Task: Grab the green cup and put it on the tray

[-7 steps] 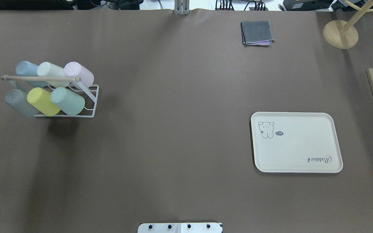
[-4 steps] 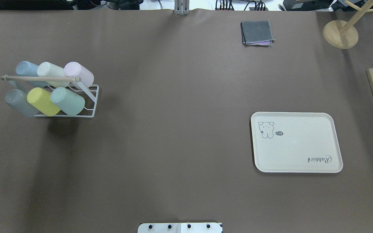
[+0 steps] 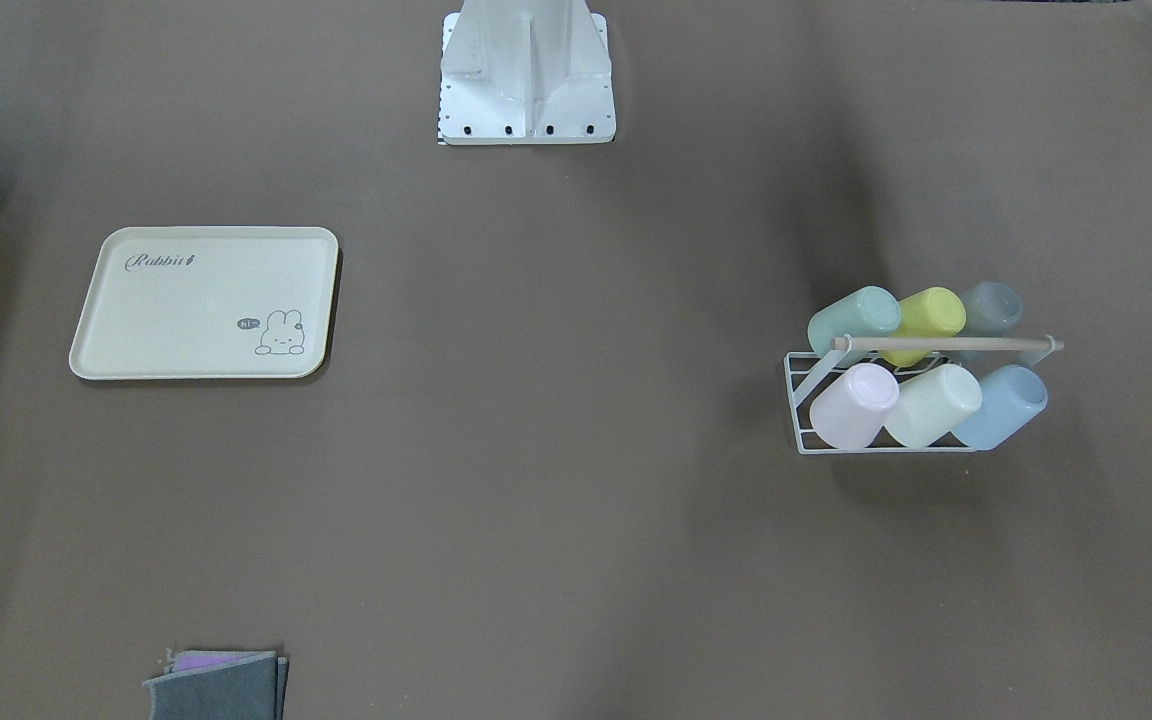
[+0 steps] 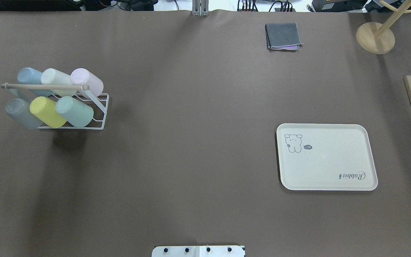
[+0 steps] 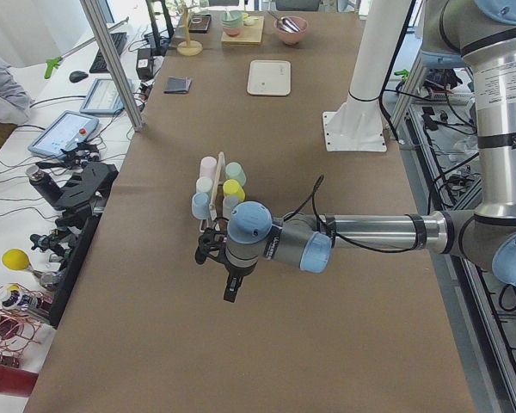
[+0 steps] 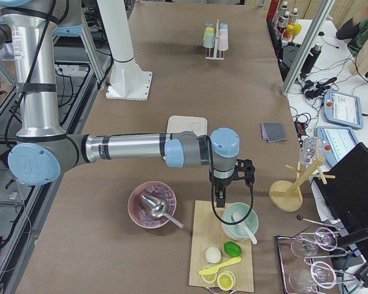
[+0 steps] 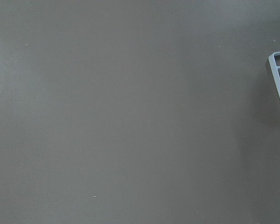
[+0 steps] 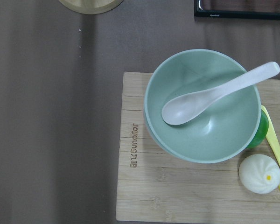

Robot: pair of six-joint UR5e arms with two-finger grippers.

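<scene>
A: Where is the green cup (image 4: 75, 111)?
B: On the rack (image 4: 95, 101), toward the robot's left end of the surface (image 4: 191, 142). It lies tilted in the row nearer the robot, at the end toward the middle, touching the yellow cup (image 4: 47, 111). A grey cup (image 4: 21, 113) lies on the far side of the yellow one.

A: And the other row?
B: Three more: a lilac cup (image 4: 87, 81), a cream cup (image 4: 57, 80) and a blue cup (image 4: 30, 76), with the rack's wooden bar (image 4: 45, 86) across them.

A: The tray (image 4: 328, 160)?
B: Flat on the surface on the robot's right side, well apart from the rack, with its bunny drawing and script facing up.

A: The left claw (image 5: 230, 292)?
B: It shows only from the side. It points down above bare surface near the rack, on the side away from the tray. I cannot tell whether its fingers are spread or pressed together. Its wrist view shows brown surface and one rack corner at the right edge.

A: The right claw (image 6: 219, 202)?
B: Also side view only. It hangs past the tray over a wooden board (image 8: 140, 196), above a bowl (image 8: 224, 128) with a spoon (image 8: 214, 93) in it. Spread or pressed together, I cannot tell.
</scene>
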